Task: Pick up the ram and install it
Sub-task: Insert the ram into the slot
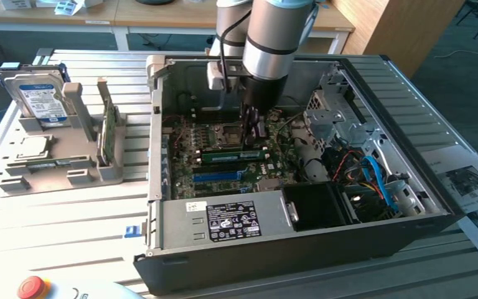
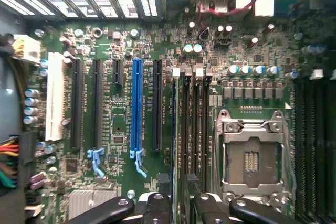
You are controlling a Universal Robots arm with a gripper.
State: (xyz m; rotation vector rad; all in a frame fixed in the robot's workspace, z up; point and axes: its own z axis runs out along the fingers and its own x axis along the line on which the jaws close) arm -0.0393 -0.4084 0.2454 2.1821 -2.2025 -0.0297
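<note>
The ram stands on edge in a memory slot, just beside the CPU socket, inside the open case. The gripper is set astride it, and its fingers are part open about the thin edge, not clamped. Free room is bounded by the case walls and the power supply. The blue slot is shown plainly in the wrist view. A grey holder outside the case is shown in the exterior view.

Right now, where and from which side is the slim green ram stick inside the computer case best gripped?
Probably the top long edge, near mid-length, from straight above, pinching its two flat faces: the slim green ram stick seems to stand on edge on the green motherboard, with parts crowding both sides.
</note>
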